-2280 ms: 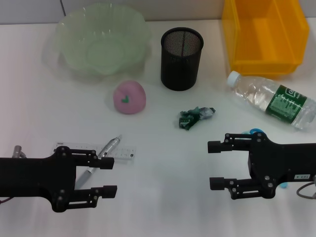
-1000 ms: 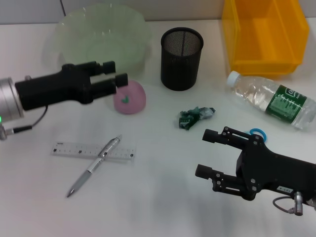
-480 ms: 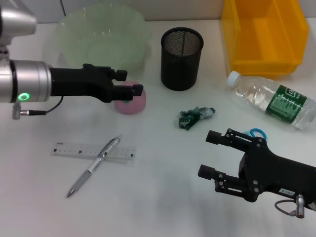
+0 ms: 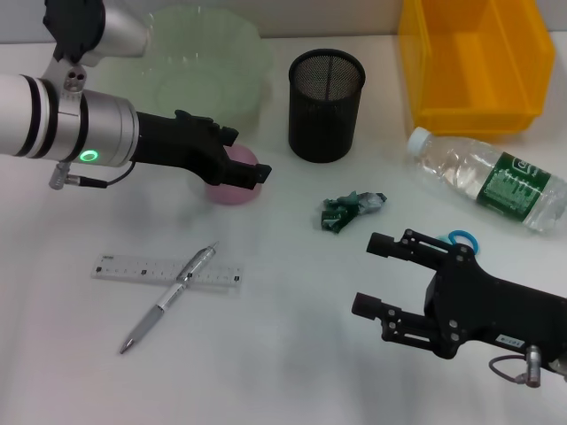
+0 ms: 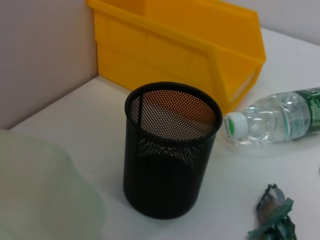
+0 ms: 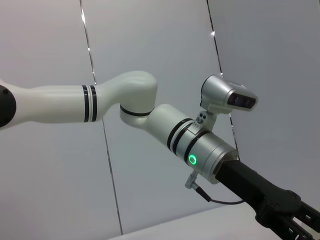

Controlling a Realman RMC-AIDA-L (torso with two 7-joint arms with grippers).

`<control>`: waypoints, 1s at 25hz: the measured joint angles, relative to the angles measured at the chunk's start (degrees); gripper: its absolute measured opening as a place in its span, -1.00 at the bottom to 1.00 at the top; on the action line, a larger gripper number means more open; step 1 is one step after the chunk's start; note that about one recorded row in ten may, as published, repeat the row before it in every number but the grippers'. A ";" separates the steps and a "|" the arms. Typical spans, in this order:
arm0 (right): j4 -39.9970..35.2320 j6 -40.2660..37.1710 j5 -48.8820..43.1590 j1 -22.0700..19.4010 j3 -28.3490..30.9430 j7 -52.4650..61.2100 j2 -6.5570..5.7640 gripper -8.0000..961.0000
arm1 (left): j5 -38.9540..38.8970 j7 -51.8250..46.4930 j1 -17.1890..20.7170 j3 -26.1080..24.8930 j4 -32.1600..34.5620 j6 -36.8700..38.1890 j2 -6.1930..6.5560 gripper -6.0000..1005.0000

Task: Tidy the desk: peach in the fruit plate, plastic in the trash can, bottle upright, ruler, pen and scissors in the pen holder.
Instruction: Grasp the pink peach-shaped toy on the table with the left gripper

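The pink peach (image 4: 232, 189) lies on the desk (image 4: 292, 292) in front of the pale green fruit plate (image 4: 208, 66). My left gripper (image 4: 247, 156) reaches in from the left, open, one finger on each side of the peach's top. The crumpled green plastic (image 4: 351, 211) (image 5: 272, 220) lies mid-desk. The bottle (image 4: 492, 181) (image 5: 272, 117) lies on its side by the yellow trash can (image 4: 469, 62) (image 5: 185, 45). The pen (image 4: 168, 297) crosses the ruler (image 4: 146, 268). A blue scissors handle (image 4: 462, 237) shows behind my open right gripper (image 4: 370, 274). The black pen holder (image 4: 326, 104) (image 5: 172, 150) stands empty.
The left arm's silver and white links (image 4: 62, 124) (image 6: 200, 145) hang over the plate's left side. A grey wall backs the desk behind the plate and trash can. Bare tabletop lies between the ruler and the right gripper.
The left gripper has pushed farther right and lower, from over the ruler and pen to over the peach. The right gripper has barely shifted.
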 joint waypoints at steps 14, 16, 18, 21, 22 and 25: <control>1.15 1.42 -0.01 1.10 0.09 -0.68 0.08 0.53 | 0.23 0.01 0.47 6.65 -0.77 -7.53 -0.06 0.62; 1.19 1.49 -0.01 1.29 0.09 -0.69 0.08 0.54 | 1.66 0.02 0.67 8.62 -1.08 -9.71 -0.11 0.62; 1.20 1.71 -0.01 1.40 0.09 -0.70 0.09 0.54 | 1.68 0.05 0.68 8.92 -1.29 -10.14 -0.11 0.62; 1.22 1.96 -0.01 1.47 0.09 -0.70 0.08 0.53 | 1.70 0.10 0.80 9.08 -1.54 -10.98 -0.11 0.62; 1.23 1.97 -0.01 1.47 0.10 -0.70 0.07 0.53 | 1.70 0.10 0.84 9.09 -1.55 -11.14 -0.11 0.62; 1.31 1.99 0.03 1.58 0.41 -0.70 0.05 0.53 | 1.41 0.08 1.11 9.10 -0.97 -11.32 -0.10 0.62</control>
